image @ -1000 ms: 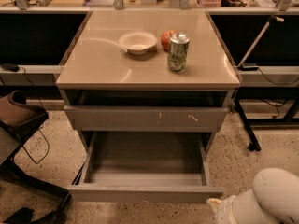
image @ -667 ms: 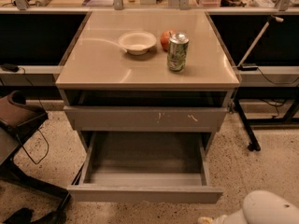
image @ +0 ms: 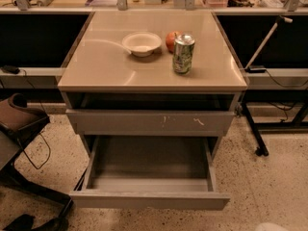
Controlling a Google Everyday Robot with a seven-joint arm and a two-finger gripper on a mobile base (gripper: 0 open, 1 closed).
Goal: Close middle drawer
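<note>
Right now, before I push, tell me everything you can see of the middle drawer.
The middle drawer is a wide, shallow grey metal tray, pulled far out and level beneath the scratched drawer front. Its front panel is plain, with no handle or marks. Nothing shows inside its grey interior, and nothing touches it. The gripper is not in view; only a pale robot part shows at the bottom edge, apart from the drawer.
</note>
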